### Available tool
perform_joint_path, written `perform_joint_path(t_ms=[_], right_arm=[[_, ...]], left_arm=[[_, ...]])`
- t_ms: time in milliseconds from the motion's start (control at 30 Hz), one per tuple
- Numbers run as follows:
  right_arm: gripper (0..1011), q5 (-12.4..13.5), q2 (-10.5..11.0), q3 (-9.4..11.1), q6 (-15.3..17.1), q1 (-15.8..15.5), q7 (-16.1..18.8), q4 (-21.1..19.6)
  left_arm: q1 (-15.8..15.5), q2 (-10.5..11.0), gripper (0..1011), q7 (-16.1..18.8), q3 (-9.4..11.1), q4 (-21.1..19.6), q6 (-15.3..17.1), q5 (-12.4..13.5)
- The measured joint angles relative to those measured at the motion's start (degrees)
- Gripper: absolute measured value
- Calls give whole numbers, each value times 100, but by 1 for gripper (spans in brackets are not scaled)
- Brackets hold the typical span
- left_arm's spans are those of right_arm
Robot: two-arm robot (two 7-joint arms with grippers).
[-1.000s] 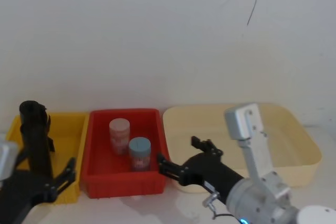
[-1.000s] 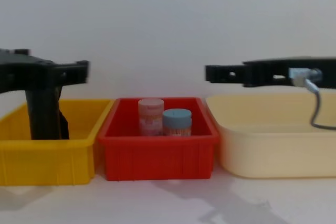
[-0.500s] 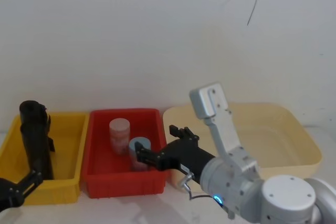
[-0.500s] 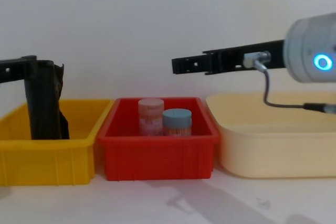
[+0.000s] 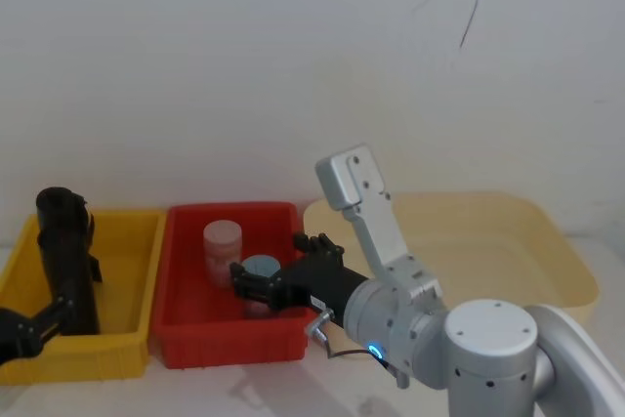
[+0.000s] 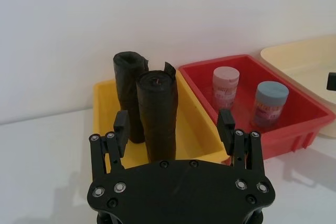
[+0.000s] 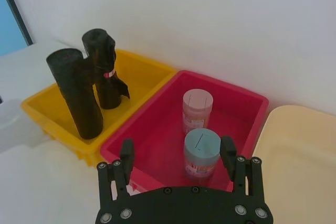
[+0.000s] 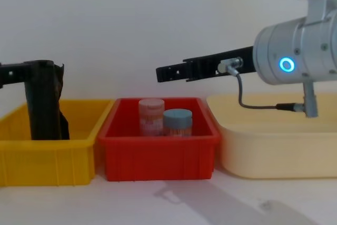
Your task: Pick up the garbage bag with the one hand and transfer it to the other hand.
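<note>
The garbage bag (image 6: 157,121) (image 7: 77,98) (image 8: 44,104) (image 5: 68,266) stands upright as a smooth black roll in the yellow bin (image 8: 47,156), at its near side. My left gripper (image 6: 174,127) (image 5: 44,324) is open, at the bin's near-left and short of the bag. At roll-top height, one of its fingers (image 8: 13,71) reaches in from the left edge. My right gripper (image 7: 177,151) (image 5: 244,282) (image 8: 161,73), on the wrist with the blue ring, is open and empty, hovering in front of the red bin (image 8: 160,154), higher than the jars.
A second black roll (image 7: 102,66) (image 6: 127,90) with a red mark and loose flap stands behind the bag. The red bin holds a pink jar (image 7: 197,109) and a blue-lidded jar (image 7: 202,150). A cream tub (image 8: 279,146) sits to the right. A white wall rises close behind.
The right gripper has swung left from in front of the cream tub to in front of the red bin. The left gripper has drawn back to the left, away from the bag.
</note>
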Motion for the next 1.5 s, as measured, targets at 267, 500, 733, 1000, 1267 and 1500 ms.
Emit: perform_joint_path(t_ms=[267, 500, 733, 1000, 1267, 1500], right_arm=[[1002, -28, -85, -25, -21, 188, 100, 345], [1002, -31, -111, 0, -71, 312, 222, 570], [1001, -30, -119, 45, -116, 389, 302, 714], [1001, -33, -133, 141, -166, 480, 344, 911], [1001, -80, -124, 201, -202, 540, 366, 1076], [1001, -120, -120, 251, -244, 577, 393, 1229]], left_arm=[[-685, -66, 1001, -358, 182, 678, 29, -83], [-1258, -191, 1001, -576, 341, 1275, 28, -101], [-1632, -305, 1001, -629, 459, 1679, 63, -46], [-1951, -415, 1001, -678, 564, 2091, 88, 41], [-2275, -531, 1001, -814, 683, 2574, 66, 110], [-2462, -608, 1001, -919, 745, 2876, 10, 145]])
